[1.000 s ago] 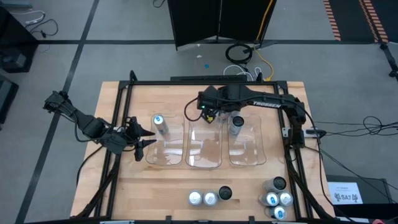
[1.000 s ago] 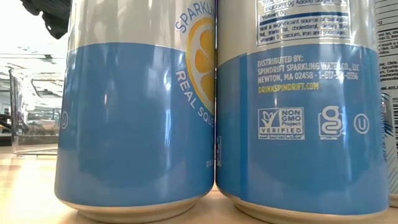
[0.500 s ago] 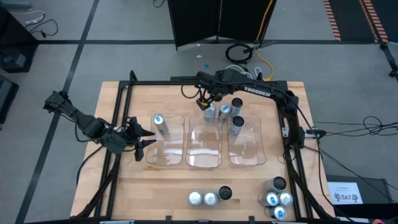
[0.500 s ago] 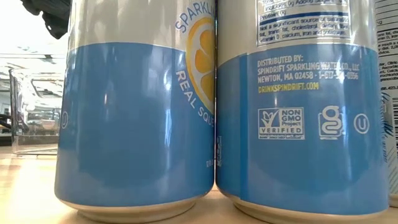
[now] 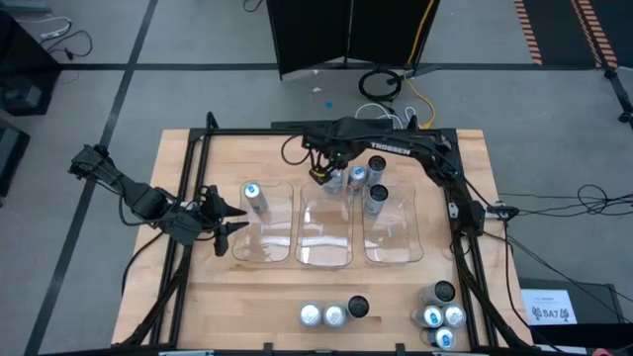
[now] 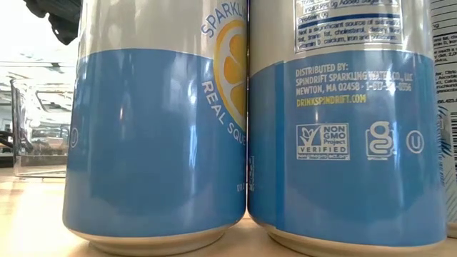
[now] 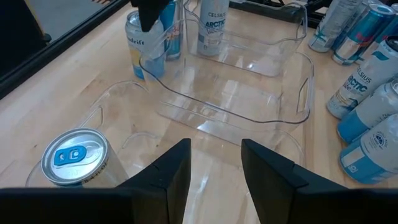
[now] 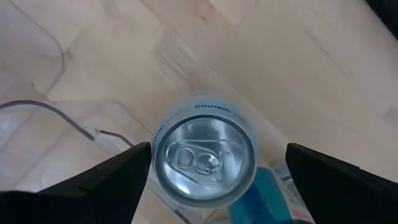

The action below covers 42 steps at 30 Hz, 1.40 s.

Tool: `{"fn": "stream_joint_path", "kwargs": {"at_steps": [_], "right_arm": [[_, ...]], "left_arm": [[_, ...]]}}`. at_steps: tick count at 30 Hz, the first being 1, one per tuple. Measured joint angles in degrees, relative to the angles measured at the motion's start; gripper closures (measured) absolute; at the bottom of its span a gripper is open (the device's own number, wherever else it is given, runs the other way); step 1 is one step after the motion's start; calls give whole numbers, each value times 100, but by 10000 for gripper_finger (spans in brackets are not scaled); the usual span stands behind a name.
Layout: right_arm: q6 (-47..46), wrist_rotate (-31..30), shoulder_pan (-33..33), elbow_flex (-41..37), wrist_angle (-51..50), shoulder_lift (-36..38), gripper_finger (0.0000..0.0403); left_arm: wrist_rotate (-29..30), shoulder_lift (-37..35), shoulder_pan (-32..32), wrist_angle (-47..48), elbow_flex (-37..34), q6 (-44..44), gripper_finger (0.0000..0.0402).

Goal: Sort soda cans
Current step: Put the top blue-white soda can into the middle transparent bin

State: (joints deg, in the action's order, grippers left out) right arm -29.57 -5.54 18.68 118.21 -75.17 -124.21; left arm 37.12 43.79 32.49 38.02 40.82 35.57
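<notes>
While the right pincer (image 5: 326, 175) hangs wide open above a silver-topped can (image 8: 204, 155) by the middle tray's (image 5: 326, 247) far rim, gripping nothing, the left pincer (image 5: 235, 218) waits half-open and empty beside the left tray (image 5: 282, 242), which holds one blue-tabbed can (image 5: 255, 198); more cans (image 5: 333, 313) line the surface's (image 5: 247, 297) near edge.

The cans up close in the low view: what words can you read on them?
"SPARKLIN", "REAL SQUE": left can, cut off by the next can.
"DISTRIBUTED BY: SPINDRIFT SPARKLING WATER CO., LLC", "NEWTON, MA 02458", "DRINKSPINDRIFT.COM", "NON GMO Project VERIFIED": right can.
Phone number, nutrition print: too small or blurred to read.
</notes>
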Motion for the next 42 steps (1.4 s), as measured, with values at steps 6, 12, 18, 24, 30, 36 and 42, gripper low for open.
{"fn": "stream_joint_path", "kwargs": {"at_steps": [6,12,18,24,30,36,42], "right_arm": [[132,254,0,0,0,-280,38],[205,51,0,2,32,-485,69],[304,5,9,5,56,-493,121],[353,-130,69,5,73,-447,121],[446,-643,67,450,-110,-46,121],[201,-698,-292,1011,-279,593,121],[-369,-988,-1000,1091,-346,1072,121]], "left_arm": [[4,0,0,0,0,0,250],[20,0,0,-3,0,0,250],[20,0,0,-2,0,0,250],[20,0,1,-1,0,0,250],[20,0,0,-3,0,0,250],[20,0,0,-3,0,0,250],[17,0,0,-2,0,0,250]]}}
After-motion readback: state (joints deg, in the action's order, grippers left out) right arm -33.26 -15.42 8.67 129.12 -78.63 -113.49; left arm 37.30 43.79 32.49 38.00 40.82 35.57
